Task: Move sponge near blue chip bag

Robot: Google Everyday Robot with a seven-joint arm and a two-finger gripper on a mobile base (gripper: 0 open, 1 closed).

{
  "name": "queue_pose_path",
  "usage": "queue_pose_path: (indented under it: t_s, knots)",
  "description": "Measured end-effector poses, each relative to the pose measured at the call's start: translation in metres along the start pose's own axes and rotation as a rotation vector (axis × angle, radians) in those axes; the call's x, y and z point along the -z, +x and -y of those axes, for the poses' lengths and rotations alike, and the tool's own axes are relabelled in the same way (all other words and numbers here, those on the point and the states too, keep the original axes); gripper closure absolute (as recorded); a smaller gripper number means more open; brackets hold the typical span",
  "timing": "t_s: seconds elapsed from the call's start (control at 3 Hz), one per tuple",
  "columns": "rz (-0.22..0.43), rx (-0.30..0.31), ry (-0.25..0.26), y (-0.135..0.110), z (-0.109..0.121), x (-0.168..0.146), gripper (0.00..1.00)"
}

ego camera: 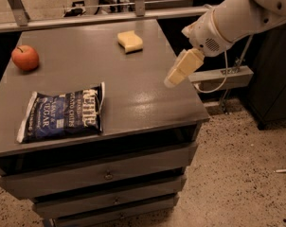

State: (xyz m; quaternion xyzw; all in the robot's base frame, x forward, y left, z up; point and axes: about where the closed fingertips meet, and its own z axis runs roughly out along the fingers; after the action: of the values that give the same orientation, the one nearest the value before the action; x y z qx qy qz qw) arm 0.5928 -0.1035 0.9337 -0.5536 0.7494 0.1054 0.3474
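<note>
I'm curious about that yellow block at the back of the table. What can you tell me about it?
The sponge is a small pale yellow block, foam-like, with soft rounded edges. It lies flat on the grey table, near the far edge and toward the right. Only the table touches it: the gripper hovers apart from it, over the table's right edge.
</note>
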Motion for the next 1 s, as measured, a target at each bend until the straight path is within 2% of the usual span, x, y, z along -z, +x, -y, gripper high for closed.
queue_pose_path:
  t_s: [0.33,0.67,1.0]
  knots:
    - [0.004,-0.004,-0.005,0.000,0.000,-0.003,0.00]
    - [0.060,-0.029,-0.013,-0.005,0.003,-0.017,0.00]
    - [0.160,-0.077,0.030,-0.015,0.026,-0.046,0.00]
